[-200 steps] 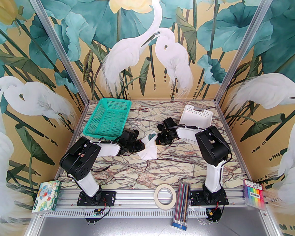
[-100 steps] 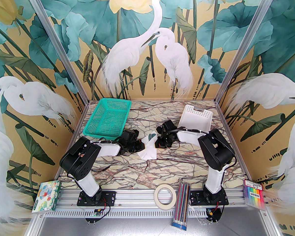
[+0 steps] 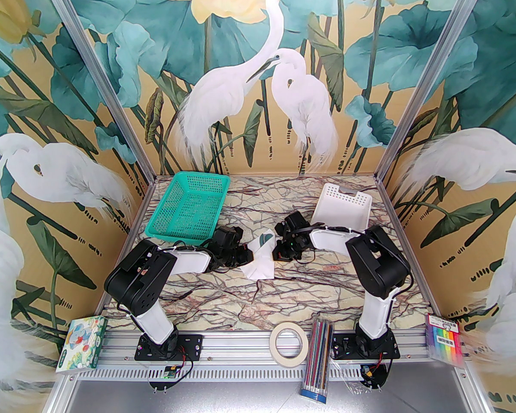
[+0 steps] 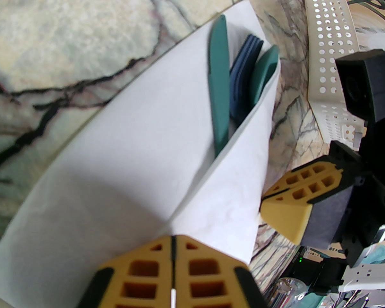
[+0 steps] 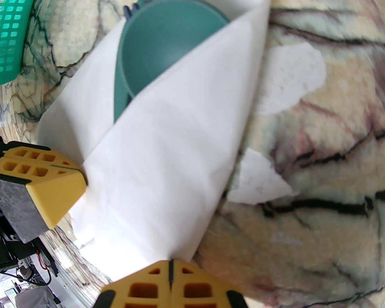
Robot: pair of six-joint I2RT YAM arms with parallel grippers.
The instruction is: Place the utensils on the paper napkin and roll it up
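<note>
The white paper napkin (image 3: 261,265) lies mid-table, folded over the utensils (image 3: 265,239), whose dark green ends poke out at its far end. In the left wrist view the napkin (image 4: 141,159) wraps a green knife blade, a dark blue ridged piece (image 4: 243,72) and another green tip (image 4: 265,71). The spoon bowl (image 5: 166,47) sits inside the napkin (image 5: 166,159). My left gripper (image 4: 172,245) is shut, its tips at the fold's crease. My right gripper (image 5: 170,266) is shut, its tips against the flap's near edge. Whether either pinches paper I cannot tell.
Two torn white scraps (image 5: 292,75) lie on the marble beside the napkin. A green mesh basket (image 3: 189,207) stands back left and a white perforated basket (image 3: 344,204) back right. A tape roll (image 3: 289,342), pencils (image 3: 319,366), a box (image 3: 81,344) and markers (image 3: 446,338) line the near rail.
The right arm's elbow swung to the right and its wrist shifted slightly beside the napkin. The left arm and the napkin have stayed put.
</note>
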